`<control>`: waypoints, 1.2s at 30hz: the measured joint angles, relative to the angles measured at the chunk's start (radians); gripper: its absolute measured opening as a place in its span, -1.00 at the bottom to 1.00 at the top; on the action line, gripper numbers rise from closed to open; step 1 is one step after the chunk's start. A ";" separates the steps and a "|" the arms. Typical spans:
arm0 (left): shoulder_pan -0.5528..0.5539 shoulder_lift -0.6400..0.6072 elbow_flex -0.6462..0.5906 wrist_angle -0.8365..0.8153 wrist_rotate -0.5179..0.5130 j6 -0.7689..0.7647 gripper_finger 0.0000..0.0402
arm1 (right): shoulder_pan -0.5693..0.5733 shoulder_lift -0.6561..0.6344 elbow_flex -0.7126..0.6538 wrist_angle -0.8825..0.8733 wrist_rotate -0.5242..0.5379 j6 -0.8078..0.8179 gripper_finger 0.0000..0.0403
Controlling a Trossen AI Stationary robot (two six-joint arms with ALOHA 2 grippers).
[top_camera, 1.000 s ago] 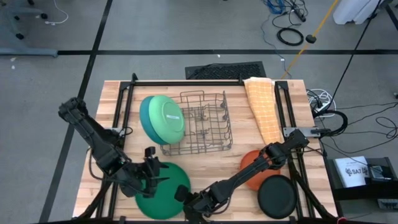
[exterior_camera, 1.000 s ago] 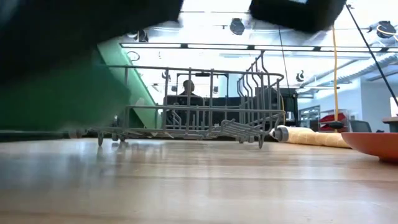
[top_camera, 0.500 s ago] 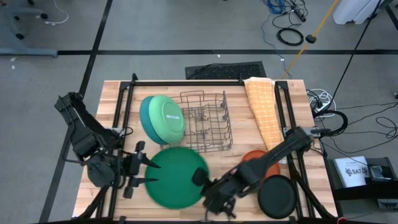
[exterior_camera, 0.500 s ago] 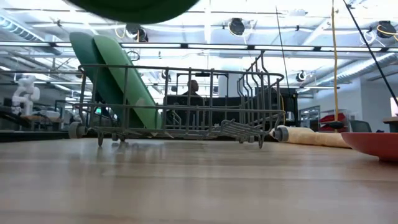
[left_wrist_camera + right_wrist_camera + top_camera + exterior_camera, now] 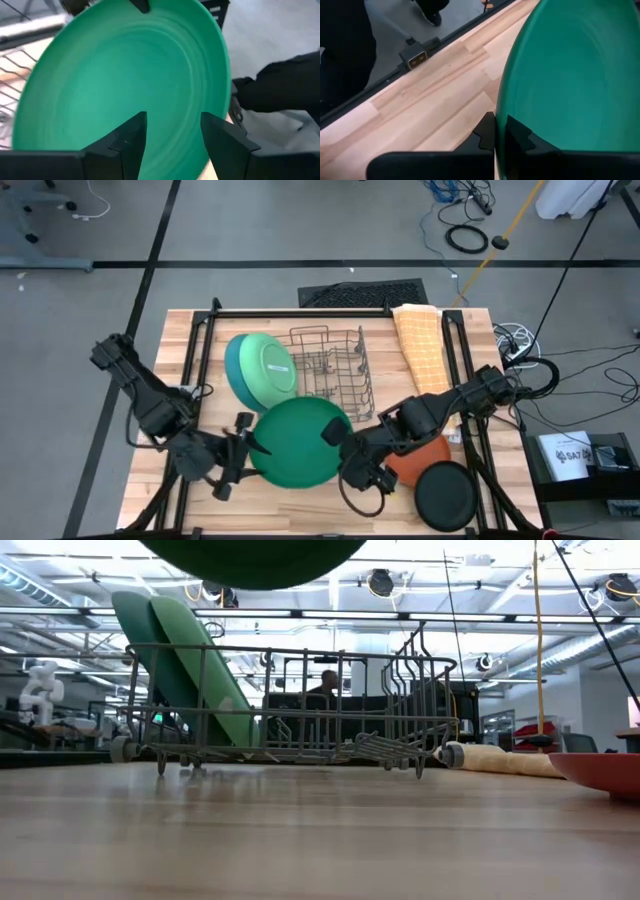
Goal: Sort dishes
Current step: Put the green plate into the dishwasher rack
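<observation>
The dark green plate [image 5: 298, 442] hangs in the air in front of the grey wire rack [image 5: 330, 375]; its underside shows at the top of the low view [image 5: 250, 552]. My right gripper [image 5: 333, 438] is shut on its right rim. My left gripper [image 5: 247, 445] is open at the plate's left edge, with the plate's face [image 5: 125, 75] filling the view beyond its fingers; whether they touch it, I cannot tell. The teal plate [image 5: 234, 370] and the light green plate [image 5: 270, 370] stand on edge, leaning in the rack's left end. The orange plate [image 5: 425, 458] and the black plate [image 5: 445, 495] lie flat on the table. My right gripper pinches the dark green plate's right rim [image 5: 505, 117] between its two fingers, one finger [image 5: 487, 132] on each face. The fingers come from the table's right, angled steeply down. The plate is lifted clear of the table, well above it.
The orange checked cloth [image 5: 425, 355] lies along the far right, beside the rack. The right arm crosses over the orange plate. Bare wood [image 5: 200, 485] lies near the left corner. A person [image 5: 328, 685] shows in the room behind the rack.
My right gripper has raised the dark green plate off the table near the near edge and carried it up and toward the rack. My left gripper drew off the plate toward the left, open, and has since moved back to the plate's left edge.
</observation>
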 joint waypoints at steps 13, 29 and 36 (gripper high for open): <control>0.031 0.009 0.021 0.019 0.142 0.040 0.00 | -0.012 0.011 0.000 -0.005 -0.047 -0.011 -1.00; 0.049 0.062 0.038 -0.006 0.186 0.015 0.00 | -0.012 0.011 0.000 0.003 -0.048 -0.015 -1.00; 0.076 0.073 0.038 -0.008 0.188 0.015 -0.02 | -0.012 0.011 0.000 -0.001 -0.041 -0.019 -1.00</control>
